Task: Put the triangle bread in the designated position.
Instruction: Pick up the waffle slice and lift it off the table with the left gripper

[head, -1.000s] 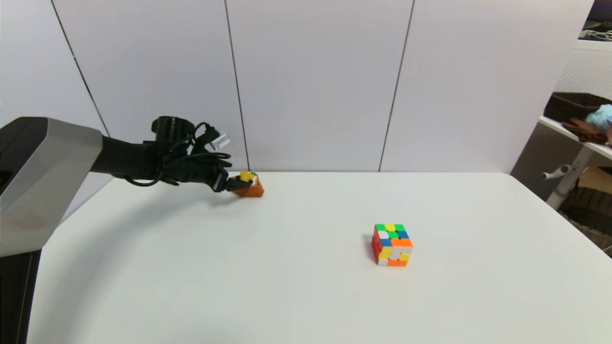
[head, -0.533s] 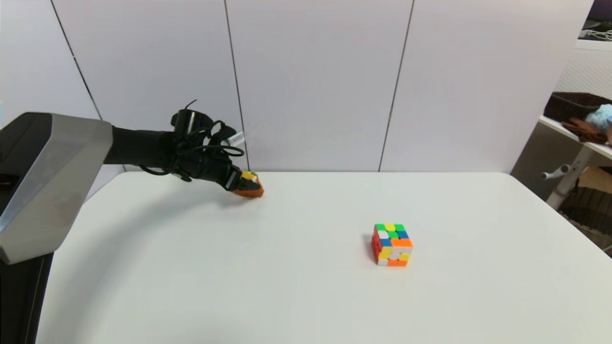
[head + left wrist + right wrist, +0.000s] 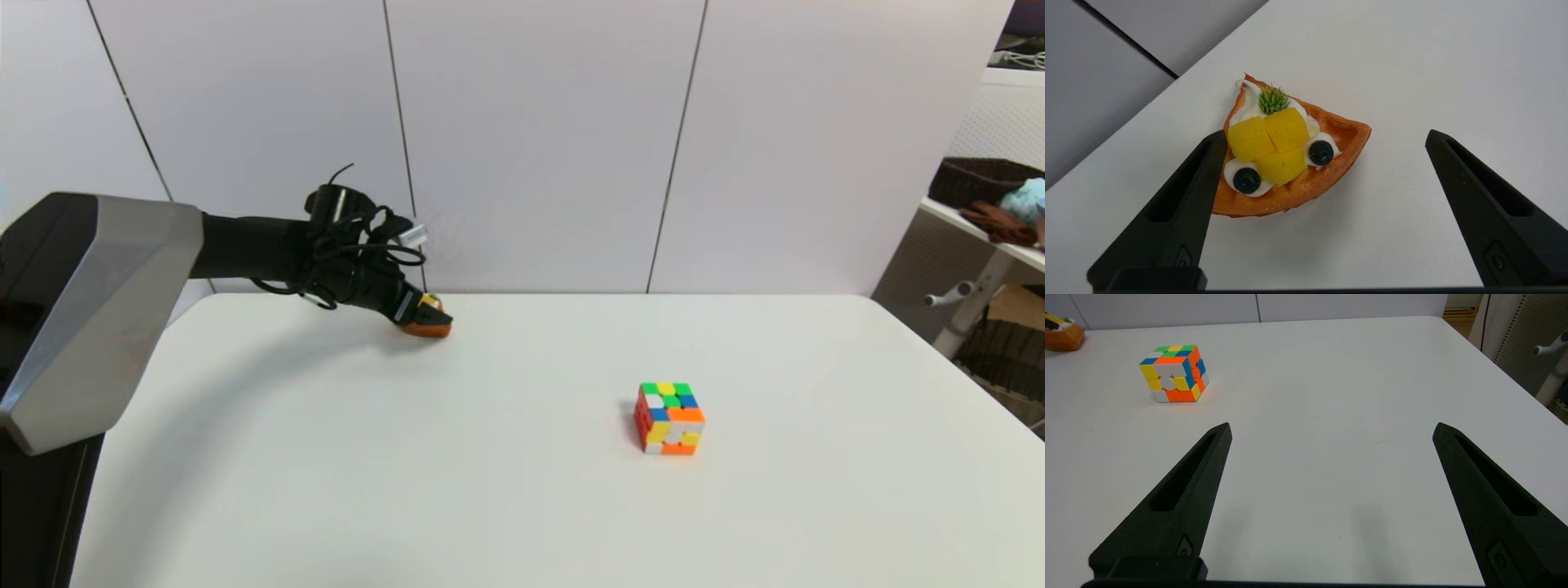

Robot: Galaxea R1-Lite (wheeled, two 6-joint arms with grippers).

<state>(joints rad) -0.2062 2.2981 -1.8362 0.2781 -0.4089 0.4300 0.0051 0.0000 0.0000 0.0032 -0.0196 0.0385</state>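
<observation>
A lab test bench, we think.
We see a bare white table (image 3: 522,490), grey partition panels (image 3: 539,139) and a cluttered shelf (image 3: 992,214) (far right).

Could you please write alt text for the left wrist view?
The left gripper hangs open over the triangle bread, a wedge pastry lying on the white table near its back edge. One finger overlaps the bread's edge; the other stands well clear.
</observation>
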